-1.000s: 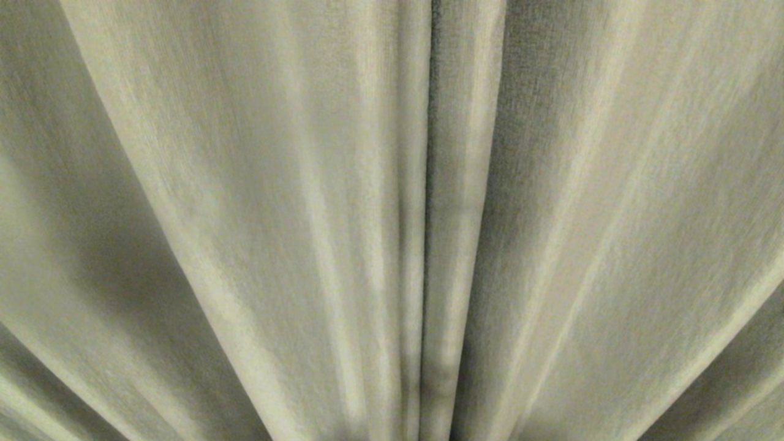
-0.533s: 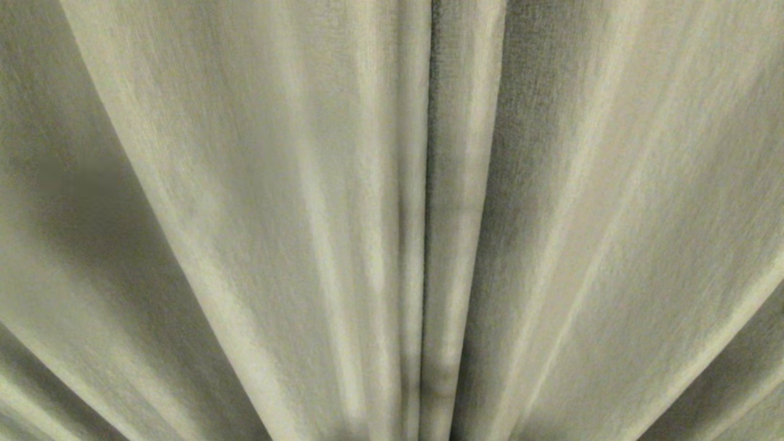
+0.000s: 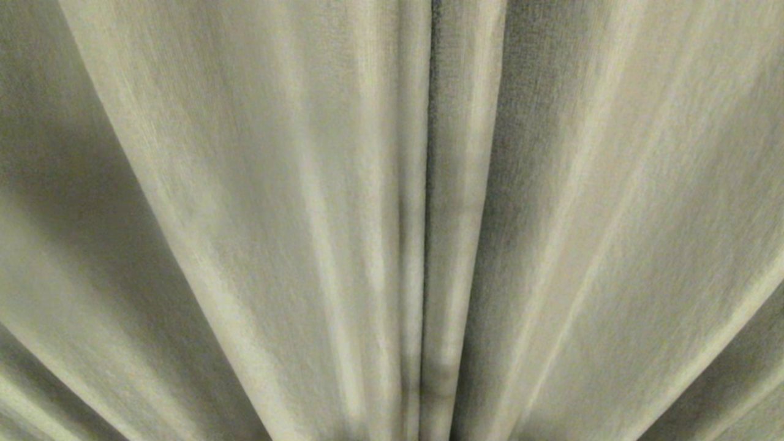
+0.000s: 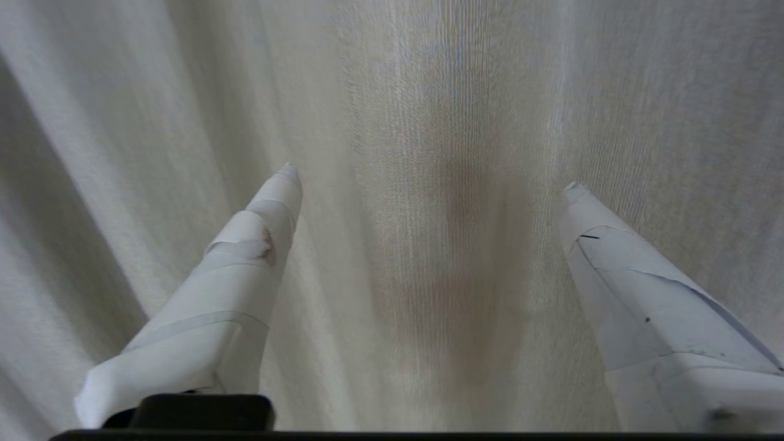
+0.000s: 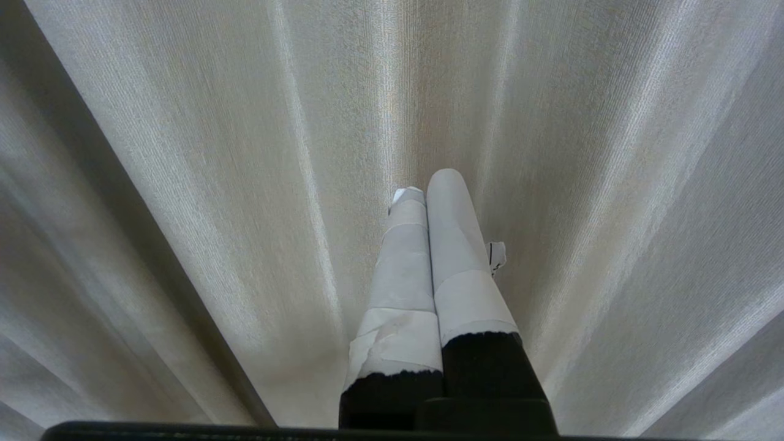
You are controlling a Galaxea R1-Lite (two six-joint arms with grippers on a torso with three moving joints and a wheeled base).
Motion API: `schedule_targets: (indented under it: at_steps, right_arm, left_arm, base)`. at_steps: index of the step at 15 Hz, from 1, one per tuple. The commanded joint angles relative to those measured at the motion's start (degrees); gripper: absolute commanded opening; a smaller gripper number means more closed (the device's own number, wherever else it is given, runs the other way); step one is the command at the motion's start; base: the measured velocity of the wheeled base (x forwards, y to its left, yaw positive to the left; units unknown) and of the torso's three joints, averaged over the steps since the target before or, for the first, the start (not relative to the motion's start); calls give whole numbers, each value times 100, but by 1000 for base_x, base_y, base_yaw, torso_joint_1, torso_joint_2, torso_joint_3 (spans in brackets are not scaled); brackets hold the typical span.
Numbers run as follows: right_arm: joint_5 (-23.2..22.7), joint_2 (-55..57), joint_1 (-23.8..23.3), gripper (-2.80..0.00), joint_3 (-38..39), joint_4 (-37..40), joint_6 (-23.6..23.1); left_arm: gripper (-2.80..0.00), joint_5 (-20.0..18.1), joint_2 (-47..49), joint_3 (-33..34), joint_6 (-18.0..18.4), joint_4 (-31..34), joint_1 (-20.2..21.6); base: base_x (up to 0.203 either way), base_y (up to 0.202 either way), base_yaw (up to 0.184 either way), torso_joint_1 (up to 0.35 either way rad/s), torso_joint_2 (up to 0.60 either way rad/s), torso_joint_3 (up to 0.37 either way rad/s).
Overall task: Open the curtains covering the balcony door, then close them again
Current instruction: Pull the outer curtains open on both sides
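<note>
The curtains (image 3: 275,214) fill the whole head view as cream pleated cloth, with a dark seam (image 3: 429,184) where two panels meet in the middle. Neither arm shows in that view. In the left wrist view my left gripper (image 4: 429,177) stands open, its white-taped fingers (image 4: 269,214) spread wide and pointing at the curtains (image 4: 441,92), nothing between them. My right gripper (image 5: 422,184) is shut and empty, its taped fingers pressed together in front of the curtains (image 5: 214,153). The balcony door is hidden behind the cloth.
The dark shadow on the curtain's left side in the head view has climbed upward and spread. The folds and the seam have not shifted.
</note>
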State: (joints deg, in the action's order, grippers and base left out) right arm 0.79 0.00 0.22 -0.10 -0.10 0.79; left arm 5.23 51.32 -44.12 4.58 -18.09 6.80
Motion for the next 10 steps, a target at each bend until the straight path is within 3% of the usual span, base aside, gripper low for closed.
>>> schedule_targets:
  at_steps: [1, 6, 10]
  right_arm:
    - [0, 0, 4, -280, 1, 1, 0]
    - [0, 0, 4, -280, 1, 1, 0]
    - [0, 0, 4, -280, 1, 1, 0]
  left_arm:
    - [0, 4, 328, -15, -179, -75, 5]
    - [0, -59, 1218, -231, -544, -739, 56]
    - [0, -94, 2241, -691, -609, -1422, 61]
  base:
    - [0, 0, 0, 0, 0, 0]
    - [0, 0, 0, 0, 0, 0]
    - [0, 0, 0, 0, 0, 0]
